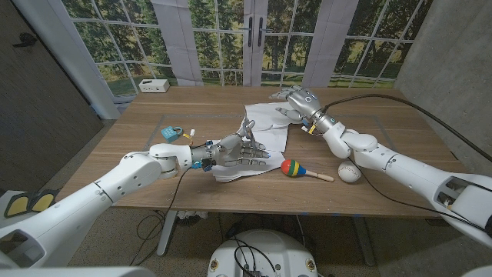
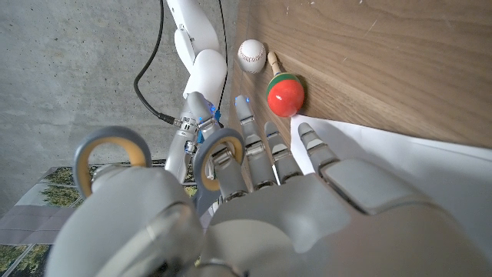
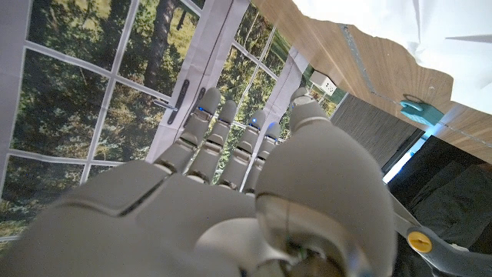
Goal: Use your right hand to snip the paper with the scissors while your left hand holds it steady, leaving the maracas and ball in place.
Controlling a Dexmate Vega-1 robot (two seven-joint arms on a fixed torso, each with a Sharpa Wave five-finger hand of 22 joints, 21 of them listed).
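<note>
A white sheet of paper (image 1: 265, 123) lies crumpled at the table's middle. My left hand (image 1: 244, 151) hovers above its near part, fingers stretched out over the sheet (image 2: 400, 161). My right hand (image 1: 301, 100) hovers at the paper's far right corner. In the right wrist view a pale scissors part with a yellow pivot (image 3: 421, 240) runs out from under that hand's thumb (image 3: 323, 177). Two grey loops with tan lining (image 2: 219, 154) show close by my left hand (image 2: 307, 208); what they belong to is unclear. The red, green and yellow maraca (image 1: 294, 168) and the white ball (image 1: 350, 172) lie right of my left hand.
A teal object (image 1: 172, 132) sits on the table beside my left forearm. A small white box (image 1: 154, 85) stands at the far left corner. My right arm (image 2: 204, 73) stretches across the table's right side, above the ball (image 2: 251, 55) and maraca (image 2: 284, 92).
</note>
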